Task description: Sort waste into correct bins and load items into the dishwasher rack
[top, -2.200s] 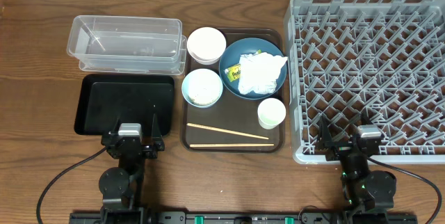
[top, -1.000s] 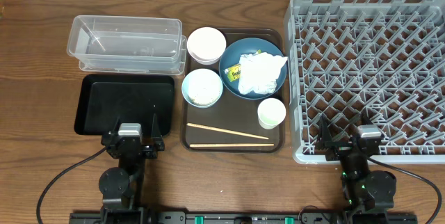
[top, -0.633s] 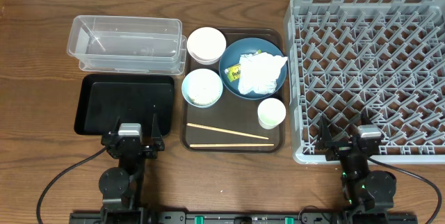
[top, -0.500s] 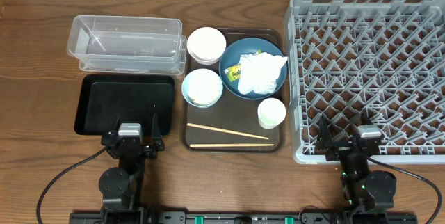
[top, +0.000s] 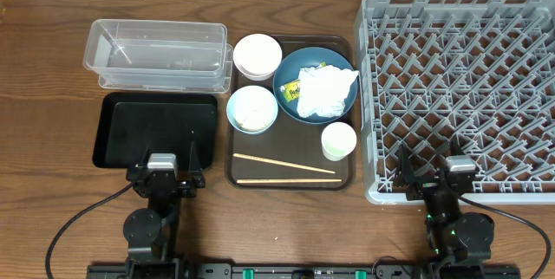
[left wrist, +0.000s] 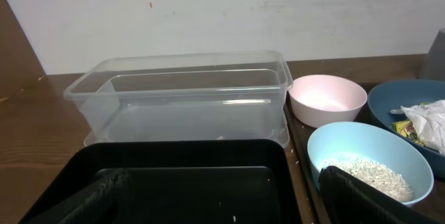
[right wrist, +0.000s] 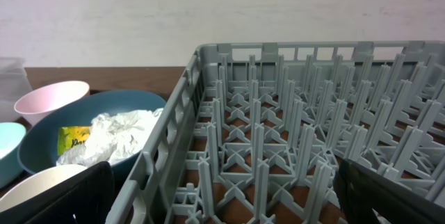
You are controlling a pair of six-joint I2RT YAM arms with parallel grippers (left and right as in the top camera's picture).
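A crumpled white tissue (top: 326, 89) and a yellow-green wrapper (top: 289, 90) lie in the dark blue dish (top: 292, 103). The light-blue-rimmed bowl (top: 252, 109) holds rice scraps (left wrist: 374, 175). A pink bowl (top: 257, 55), a white cup (top: 338, 140) and two chopsticks (top: 284, 169) sit on the brown tray (top: 349, 175). The clear tub (top: 156, 54) and black tray (top: 156, 130) are at the left. The grey rack (top: 460, 88) is at the right. My left gripper (top: 165, 166) is open and empty at the black tray's near edge. My right gripper (top: 435, 168) is open and empty at the rack's near edge.
The brown serving tray stands between the black tray and the rack. In the left wrist view the clear tub (left wrist: 184, 102) stands behind the black tray (left wrist: 174, 186). A white wall runs along the table's far edge.
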